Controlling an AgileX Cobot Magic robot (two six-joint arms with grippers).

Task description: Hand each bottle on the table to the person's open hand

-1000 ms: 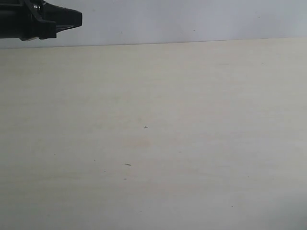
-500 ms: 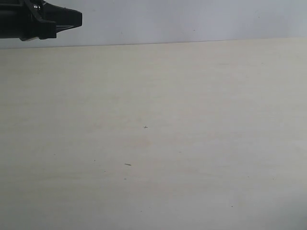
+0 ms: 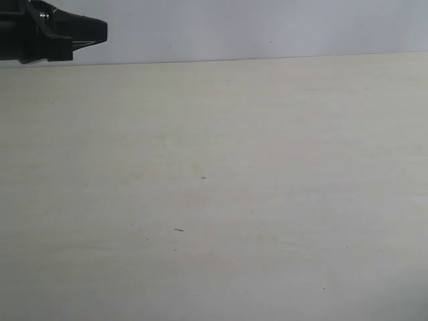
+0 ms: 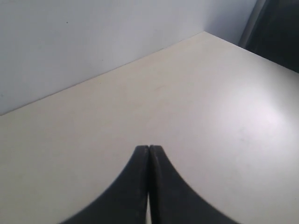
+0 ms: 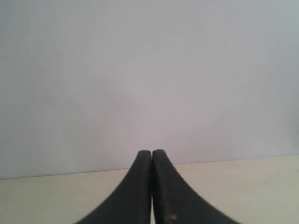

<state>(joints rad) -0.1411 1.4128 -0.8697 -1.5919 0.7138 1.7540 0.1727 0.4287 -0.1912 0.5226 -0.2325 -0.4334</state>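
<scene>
From the exterior camera I have the table [image 3: 267, 200] filling nearly the whole frame, a pale cream top that runs out to a straight far edge up at twelve o'clock, where a plain pale wall [image 3: 267, 27] rises behind it. My left gripper [image 3: 101, 31] sits at about ten o'clock in that view, a black snout poking in from the frame's edge and showing against the wall just above the table's far edge, tip aimed toward three o'clock; it tapers to one point there, with no gap that I can make out. The left wrist camera agrees: the two black fingers [image 4: 138, 186] are pressed flat together along a thin seam, nothing between them, with tabletop under and ahead of them, the wall beyond, and a dark shape [image 4: 275, 28] past the table's corner that I can't identify. The right gripper [image 5: 152, 154] I see only on its own wrist camera; its fingers [image 5: 135, 196] are likewise closed tip to tip with nothing pinched, pointing level at the wall, with only a narrow strip of table showing beneath them. On the tabletop I read a tiny cross-shaped mark [image 3: 202, 178] near dead centre of the exterior frame, and a short dark dash [image 3: 178, 229] at about seven o'clock from it.
</scene>
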